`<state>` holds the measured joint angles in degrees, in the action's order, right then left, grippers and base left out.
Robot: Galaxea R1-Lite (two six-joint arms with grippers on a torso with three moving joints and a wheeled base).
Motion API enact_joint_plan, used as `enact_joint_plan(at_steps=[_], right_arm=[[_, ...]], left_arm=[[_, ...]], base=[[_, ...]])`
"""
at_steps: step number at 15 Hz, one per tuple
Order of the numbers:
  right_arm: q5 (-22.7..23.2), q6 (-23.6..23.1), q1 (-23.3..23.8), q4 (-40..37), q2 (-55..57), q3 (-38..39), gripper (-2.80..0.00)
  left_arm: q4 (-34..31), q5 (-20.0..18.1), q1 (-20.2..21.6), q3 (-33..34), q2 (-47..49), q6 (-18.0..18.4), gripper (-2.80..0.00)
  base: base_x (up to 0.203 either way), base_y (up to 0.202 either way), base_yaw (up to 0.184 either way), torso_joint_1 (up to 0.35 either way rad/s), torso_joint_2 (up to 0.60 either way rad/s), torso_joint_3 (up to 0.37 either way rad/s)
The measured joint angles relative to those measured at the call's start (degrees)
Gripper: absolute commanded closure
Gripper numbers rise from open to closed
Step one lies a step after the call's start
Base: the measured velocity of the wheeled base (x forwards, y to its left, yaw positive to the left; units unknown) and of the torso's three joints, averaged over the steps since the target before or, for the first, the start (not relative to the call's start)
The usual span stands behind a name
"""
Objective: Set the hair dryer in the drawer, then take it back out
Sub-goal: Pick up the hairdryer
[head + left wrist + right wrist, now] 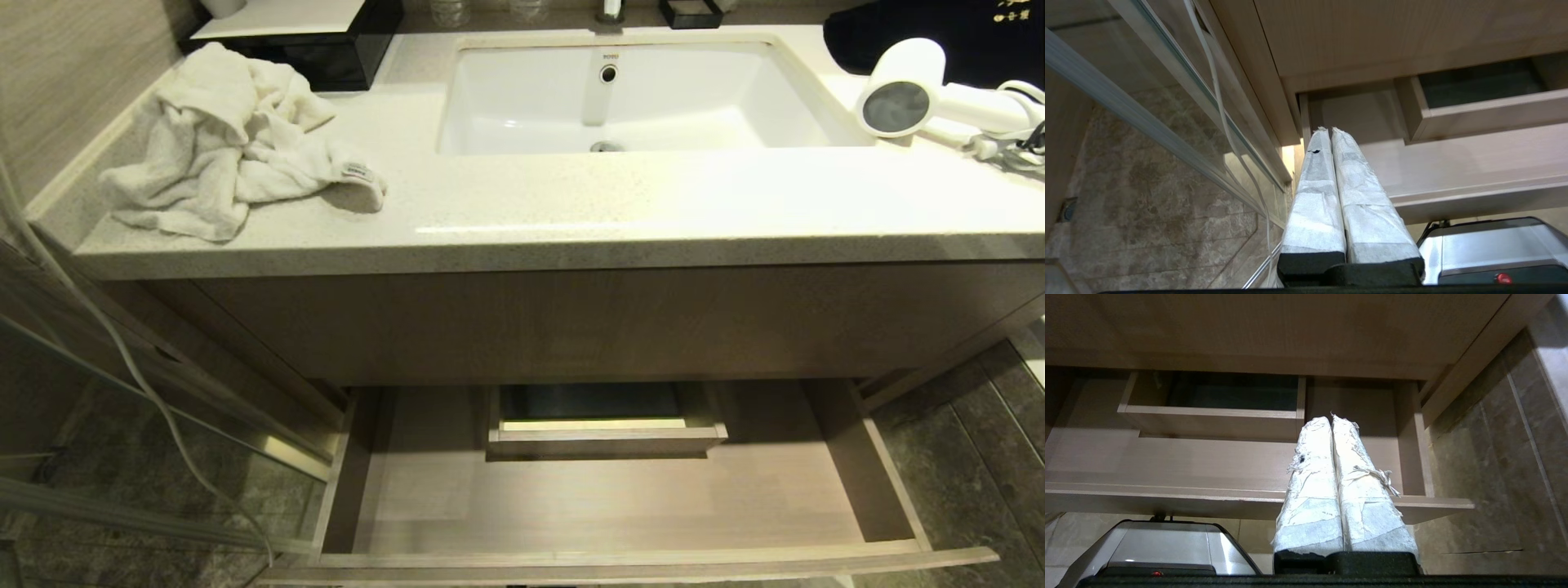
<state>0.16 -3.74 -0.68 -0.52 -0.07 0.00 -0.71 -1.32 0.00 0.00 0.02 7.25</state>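
Note:
The white hair dryer (931,98) lies on the counter's far right beside the sink, its dark grey round end facing me and its cord bundled at the frame edge. The wide beige wood-grain drawer (612,559) stands pulled out below the counter, with nothing on its floor and a boxed cutout (604,441) at its back. Neither arm shows in the head view. My left gripper (1329,130) is shut, empty, and points at the drawer's (1478,196) left end from below and in front. My right gripper (1331,418) is also shut and empty, pointing toward the drawer's (1167,494) right end.
A crumpled white towel (237,139) lies on the counter's left. The white sink (522,98) fills the counter's middle. A black tray (326,49) stands at the back left and a dark bag (963,33) at the back right. A thin white cable (122,351) hangs at the left.

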Motion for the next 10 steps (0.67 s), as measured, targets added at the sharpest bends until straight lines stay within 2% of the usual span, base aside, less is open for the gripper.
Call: enact_joint_plan(at_steps=[7,10], right_arm=[[0.02,0.01,0.00,0.06,0.00,0.00,0.00],[0.09,-0.68,0.00,0.09,0.00,0.00,0.00]], left_arm=[[0.10,-0.06,0.00,0.00,0.00,0.00,0.00],[0.02,-0.02,0.00,0.00,0.00,-0.03,0.00]], base=[[0.000,0.000,0.000,0.281,-0.54,-0.259],[0.000,0.000,0.000,0.077,-0.14,-0.071]])
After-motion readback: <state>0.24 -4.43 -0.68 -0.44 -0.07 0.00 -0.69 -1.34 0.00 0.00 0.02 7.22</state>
